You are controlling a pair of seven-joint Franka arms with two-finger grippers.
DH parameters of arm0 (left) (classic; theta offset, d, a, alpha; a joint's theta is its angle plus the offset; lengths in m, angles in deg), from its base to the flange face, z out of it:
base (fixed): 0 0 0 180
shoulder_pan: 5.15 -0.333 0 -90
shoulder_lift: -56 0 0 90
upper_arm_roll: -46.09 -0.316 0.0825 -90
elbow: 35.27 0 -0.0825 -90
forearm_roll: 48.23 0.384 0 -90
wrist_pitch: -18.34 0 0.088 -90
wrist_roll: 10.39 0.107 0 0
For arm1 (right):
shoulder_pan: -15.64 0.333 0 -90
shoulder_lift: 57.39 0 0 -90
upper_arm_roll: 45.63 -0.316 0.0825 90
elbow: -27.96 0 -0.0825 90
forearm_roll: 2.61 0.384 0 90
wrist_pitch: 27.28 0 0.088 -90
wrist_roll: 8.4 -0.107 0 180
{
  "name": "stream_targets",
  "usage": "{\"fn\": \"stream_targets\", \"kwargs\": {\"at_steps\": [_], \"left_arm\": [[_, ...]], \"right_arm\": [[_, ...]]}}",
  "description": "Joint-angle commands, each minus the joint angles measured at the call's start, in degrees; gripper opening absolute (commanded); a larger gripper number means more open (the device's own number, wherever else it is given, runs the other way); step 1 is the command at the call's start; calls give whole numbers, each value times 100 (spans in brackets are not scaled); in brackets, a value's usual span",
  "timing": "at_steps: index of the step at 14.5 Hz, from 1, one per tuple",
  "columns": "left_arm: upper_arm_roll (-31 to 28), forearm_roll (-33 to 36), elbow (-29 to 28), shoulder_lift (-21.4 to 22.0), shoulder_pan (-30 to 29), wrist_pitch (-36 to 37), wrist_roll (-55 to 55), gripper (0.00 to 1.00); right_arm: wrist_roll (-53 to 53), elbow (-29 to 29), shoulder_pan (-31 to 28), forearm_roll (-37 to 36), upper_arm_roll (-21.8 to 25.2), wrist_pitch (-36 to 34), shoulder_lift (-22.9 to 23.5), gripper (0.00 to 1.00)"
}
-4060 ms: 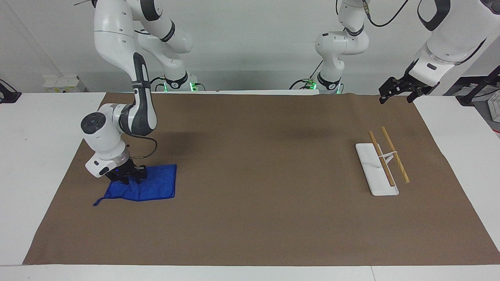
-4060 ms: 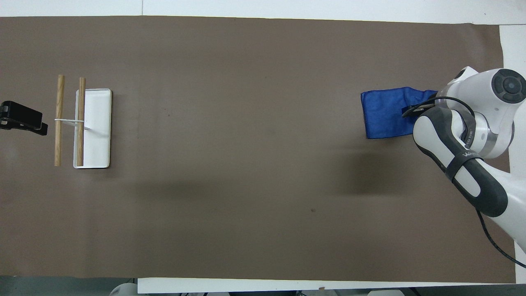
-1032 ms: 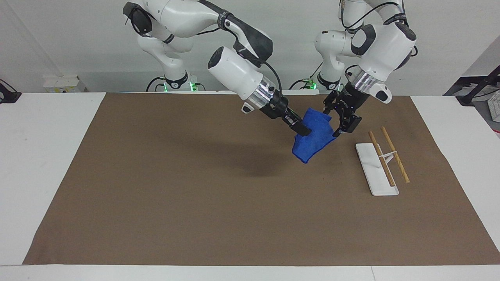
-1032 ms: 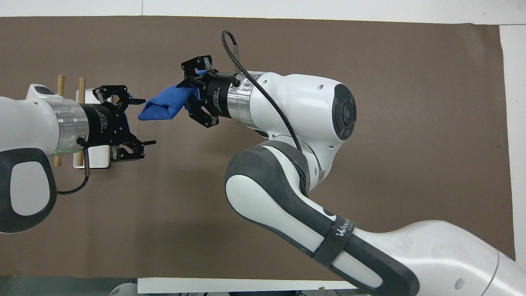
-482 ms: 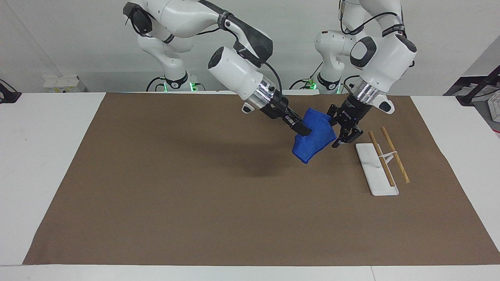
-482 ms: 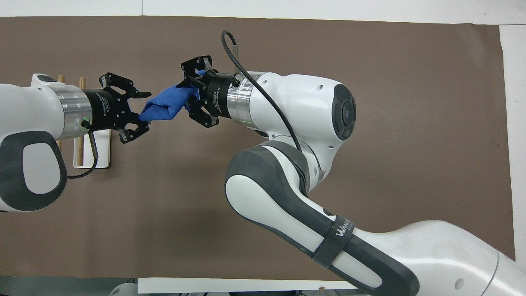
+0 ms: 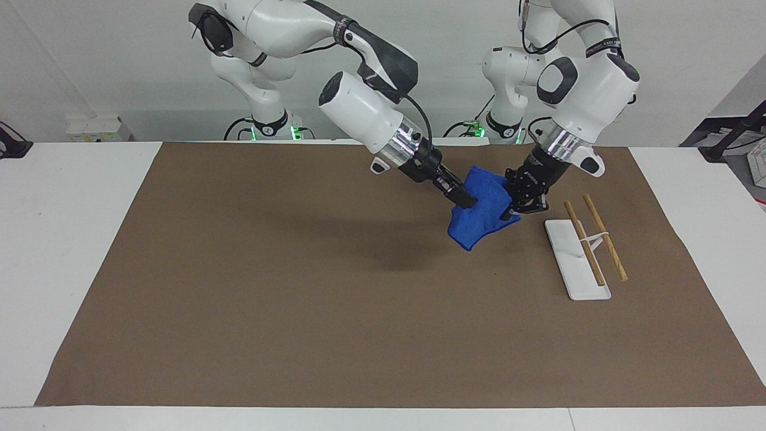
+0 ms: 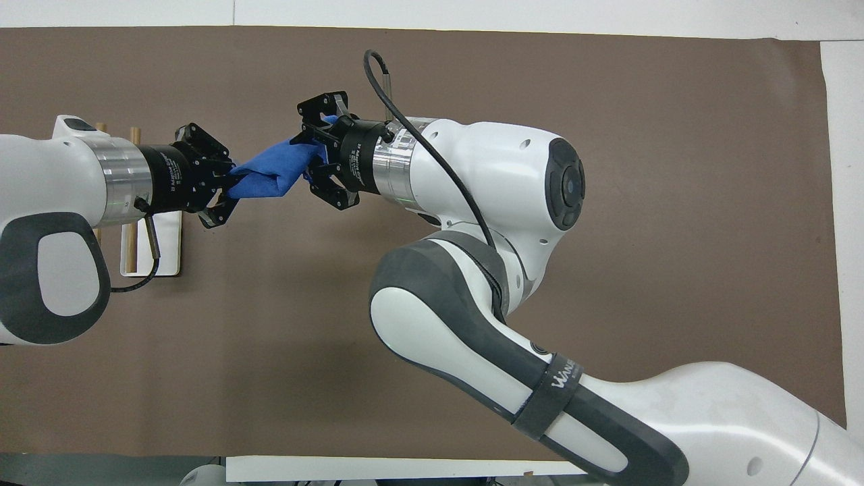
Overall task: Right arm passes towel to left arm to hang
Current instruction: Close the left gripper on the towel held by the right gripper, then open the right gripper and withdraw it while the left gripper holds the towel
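The blue towel (image 7: 479, 212) hangs bunched in the air over the brown mat, stretched between both grippers. My right gripper (image 7: 464, 200) is shut on one end of the towel (image 8: 270, 177). At the other end, toward the rack, my left gripper (image 7: 513, 212) is shut on the cloth. From above, the left gripper (image 8: 226, 183) and the right gripper (image 8: 308, 162) face each other with the towel between them. The towel's lower fold dangles free above the mat.
The rack, a white base (image 7: 568, 263) with two wooden rods (image 7: 604, 236) held above it, stands toward the left arm's end of the table, just beside the left gripper. From above my left arm covers most of the rack (image 8: 162, 246). The brown mat (image 7: 299, 299) covers the table.
My left gripper moved in onto the towel's free end and went from open to shut on it. The right arm held still, keeping its grip.
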Motion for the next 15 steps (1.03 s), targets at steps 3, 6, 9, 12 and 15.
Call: {"fn": "stream_targets", "kwargs": {"at_steps": [3,6,9,12,15], "left_arm": [[-42,-86,214,-76,-53,145,185,0],[-42,-86,285,-119,-61,137,185,0],[-42,-51,381,-163,-61,137,229,0],[-42,-51,557,-251,-254,154,798,0],[-42,-42,637,-278,-552,163,1808,0]], "right_arm": [[-19,-32,-28,12,-73,77,62,0],[-62,-32,-63,30,-73,33,62,81],[-28,-41,-63,12,-3,25,36,100],[567,142,-28,-224,207,7,-113,100],[1936,642,-19,-295,576,-159,-464,100]]}}
